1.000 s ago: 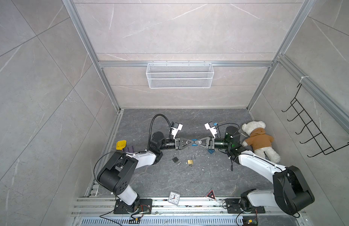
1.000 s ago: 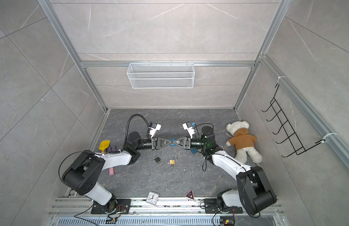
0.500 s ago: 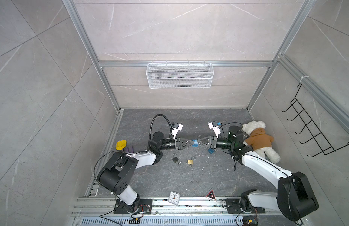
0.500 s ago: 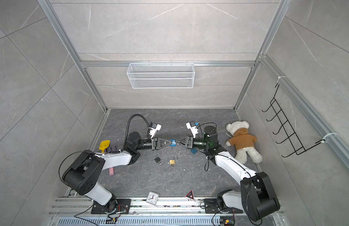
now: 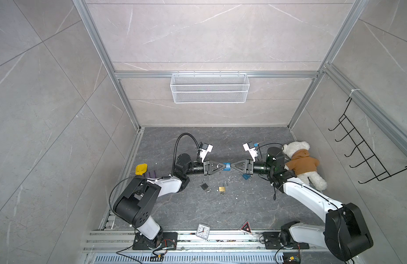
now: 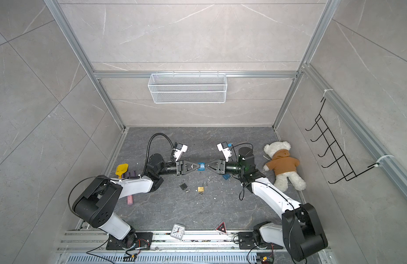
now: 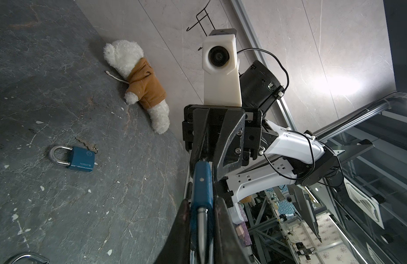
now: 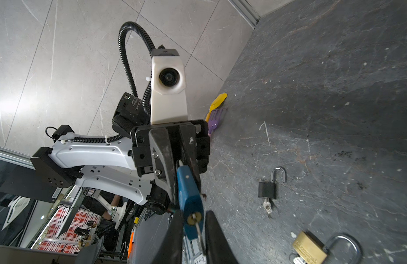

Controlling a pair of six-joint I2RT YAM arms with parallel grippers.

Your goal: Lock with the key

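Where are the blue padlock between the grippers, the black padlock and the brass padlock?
blue padlock (image 5: 226, 166): in a top view, on its blue body.
black padlock (image 8: 267, 190): in the right wrist view, on its dark body, not the shackle.
brass padlock (image 8: 308, 248): in the right wrist view, on its brass body.

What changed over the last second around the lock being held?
The right gripper pulled back toward the teddy bear from the held blue padlock; its fingers now flank the key in the keyhole. The left gripper kept its clamp on it. The black padlock and brass padlock stayed put.
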